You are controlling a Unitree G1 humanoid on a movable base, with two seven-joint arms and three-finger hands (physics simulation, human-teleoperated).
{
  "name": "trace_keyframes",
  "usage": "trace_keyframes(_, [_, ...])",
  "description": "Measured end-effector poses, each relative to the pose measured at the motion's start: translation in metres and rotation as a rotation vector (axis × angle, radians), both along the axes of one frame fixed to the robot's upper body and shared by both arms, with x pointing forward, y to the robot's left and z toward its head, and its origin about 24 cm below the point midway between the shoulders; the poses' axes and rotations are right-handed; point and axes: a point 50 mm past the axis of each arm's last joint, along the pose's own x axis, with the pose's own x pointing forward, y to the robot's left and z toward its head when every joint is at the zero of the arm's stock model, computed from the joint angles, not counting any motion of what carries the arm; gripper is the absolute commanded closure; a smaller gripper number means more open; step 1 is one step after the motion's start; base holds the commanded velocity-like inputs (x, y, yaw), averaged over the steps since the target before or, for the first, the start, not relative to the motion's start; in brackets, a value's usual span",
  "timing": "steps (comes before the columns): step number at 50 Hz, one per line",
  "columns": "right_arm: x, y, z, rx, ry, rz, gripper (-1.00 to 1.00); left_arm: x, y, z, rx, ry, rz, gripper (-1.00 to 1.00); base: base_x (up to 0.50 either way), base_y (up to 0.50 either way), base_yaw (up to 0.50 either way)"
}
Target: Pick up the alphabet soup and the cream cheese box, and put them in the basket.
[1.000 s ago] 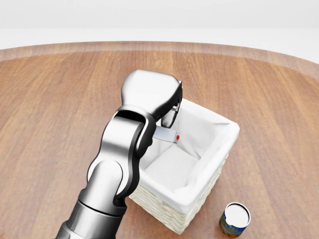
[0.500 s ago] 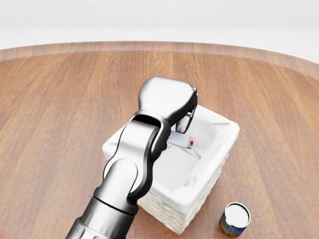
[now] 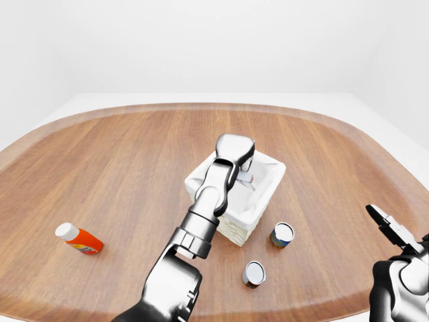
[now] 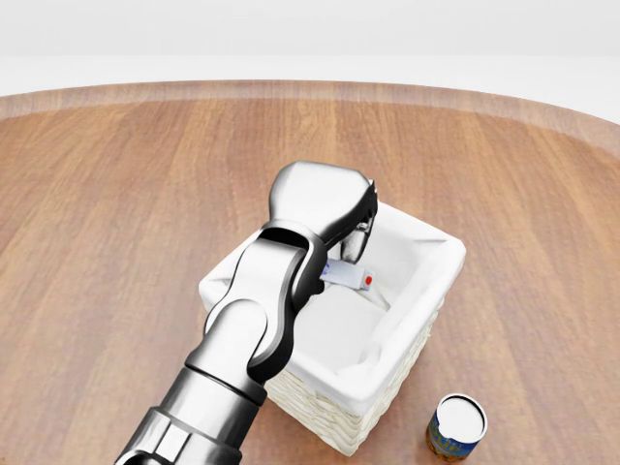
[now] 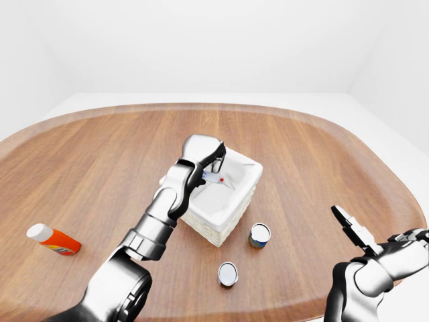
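The white-lined wicker basket stands on the round wooden table. My left hand is over the basket's opening, fingers closed on the cream cheese box, a small white box with a red dot, held inside the basket just above its floor. My forearm hides the box's left end. The alphabet soup can, with a blue and yellow label, stands upright on the table just to the right of the basket at the bottom of the head view. My right hand is open and empty at the lower right, apart from everything.
A second can with a reddish label stands below the basket, near the table's lower edge. An orange bottle with a white cap lies at the far left. The table's curved edge runs around the top.
My left hand carried the cream cheese box rightwards over the basket, then settled slightly left. The box now sits a little lower inside. The soup can has not moved.
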Motion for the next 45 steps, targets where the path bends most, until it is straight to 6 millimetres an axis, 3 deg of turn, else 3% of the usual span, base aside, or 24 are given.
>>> trace_keyframes(2, [0.000,0.000,0.000,0.000,0.000,0.000,-1.00,0.000,0.000,-0.001,-0.001,-0.001,-0.001,-0.94,0.00,0.00,0.00])
trace_keyframes(3, [0.000,0.000,0.000,0.000,0.000,0.000,-1.00,0.000,0.000,-0.001,-0.001,-0.002,-0.001,-1.00,0.00,0.00,0.00])
trace_keyframes(25, [0.000,0.000,0.000,-0.001,0.001,0.001,-1.00,-0.003,0.004,0.010,-0.018,-0.044,0.004,-1.00,0.00,0.00,0.00])
trace_keyframes(45, [0.000,0.000,0.000,-0.001,0.003,-0.001,-1.00,-0.023,0.014,0.057,-0.027,-0.232,0.038,-1.00,0.00,0.00,0.00])
